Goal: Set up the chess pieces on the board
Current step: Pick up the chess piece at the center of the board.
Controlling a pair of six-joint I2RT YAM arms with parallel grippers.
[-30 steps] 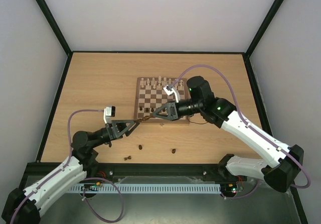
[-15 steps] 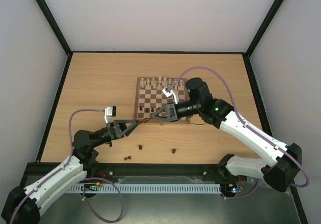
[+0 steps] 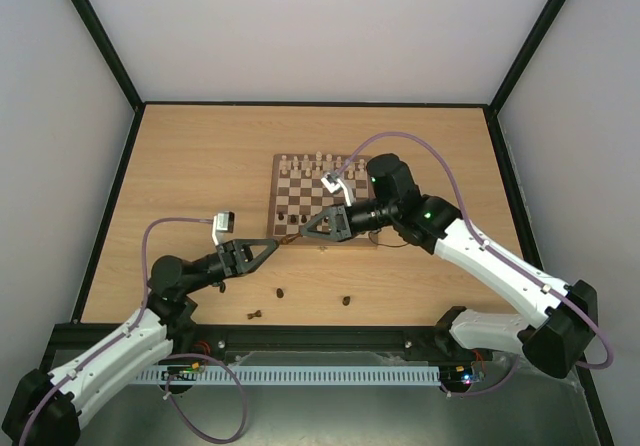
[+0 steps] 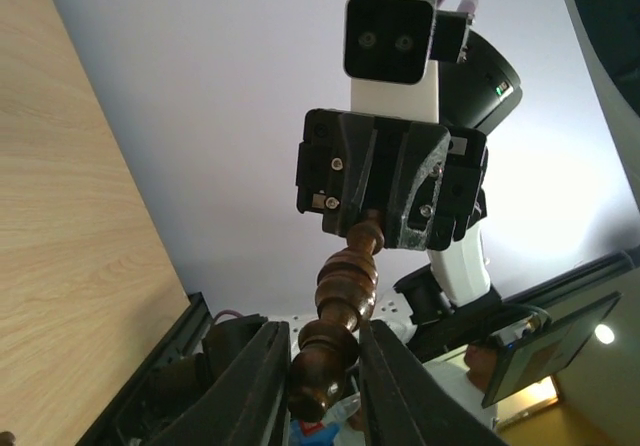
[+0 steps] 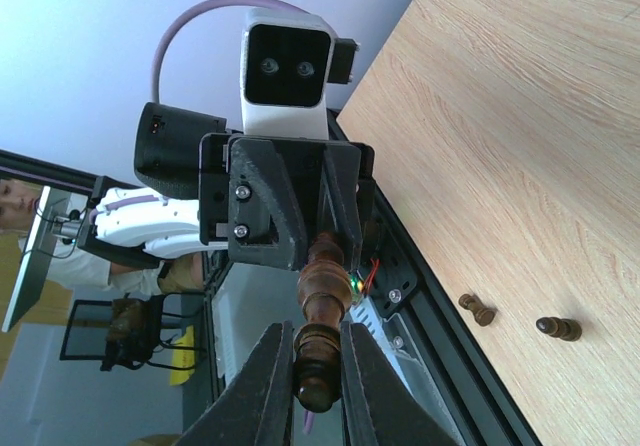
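A dark brown chess piece (image 3: pixel 289 236) hangs in the air just off the near left corner of the board (image 3: pixel 300 207), held from both ends. My left gripper (image 3: pixel 273 246) is shut on one end of it (image 4: pixel 330 366). My right gripper (image 3: pixel 304 229) is shut on the other end (image 5: pixel 320 366). In the left wrist view the black fingers (image 4: pixel 255 386) press the piece's round end, and the right gripper (image 4: pixel 372 224) clamps the far tip. Pale chess pieces (image 3: pixel 310 160) stand along the board's far rows.
Three dark pieces lie loose on the tabletop near the front edge (image 3: pixel 281 292) (image 3: pixel 346 300) (image 3: pixel 254 314); two of them show in the right wrist view (image 5: pixel 477 309) (image 5: pixel 557 328). The black frame rail (image 3: pixel 300 334) runs along the table's near edge.
My left jaws have closed from wide open onto the dark piece. The right gripper kept its grip and, with the left arm, shifted only slightly.
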